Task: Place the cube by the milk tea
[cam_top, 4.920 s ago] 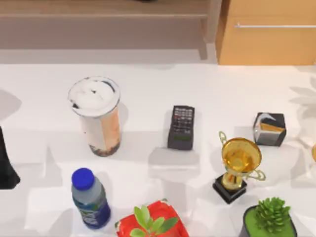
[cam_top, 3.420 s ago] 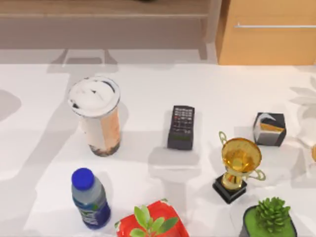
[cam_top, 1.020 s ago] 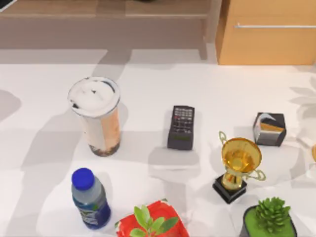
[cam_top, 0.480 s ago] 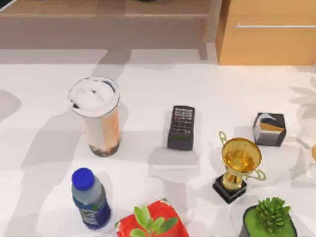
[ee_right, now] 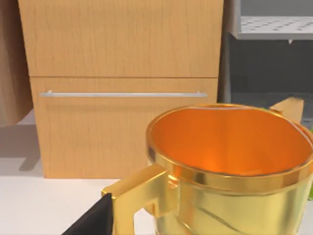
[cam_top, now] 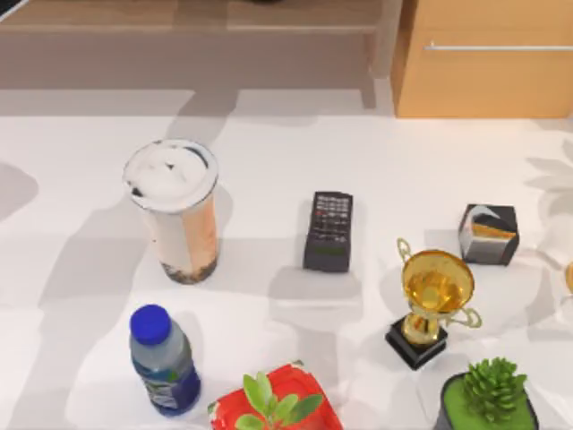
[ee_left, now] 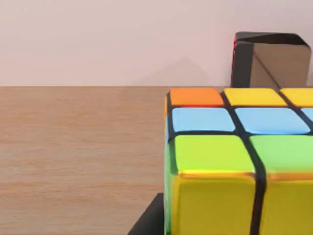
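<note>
The cube (ee_left: 234, 161) looms close in the left wrist view, resting on a brown wooden surface (ee_left: 78, 147), with orange, yellow, blue and green squares showing. A dark part of my left gripper (ee_left: 146, 223) sits low beside the cube's edge. The milk tea (cam_top: 175, 210) stands upright on the left half of the white table (cam_top: 269, 152), its white lid on. A dark part of my right gripper (ee_right: 93, 220) shows close to a gold cup (ee_right: 230, 161).
On the table are a black remote (cam_top: 329, 230), a dark box (cam_top: 488, 235), a gold trophy (cam_top: 434, 300), a blue-capped bottle (cam_top: 163, 360), a red potted plant (cam_top: 276, 408) and a green succulent (cam_top: 488, 394). A wooden cabinet (cam_top: 483, 54) stands at the back right.
The dark left arm seen at the top view's left edge has moved to that view's upper-left corner, and its shadow now reaches toward the back shelf. The table things have not moved.
</note>
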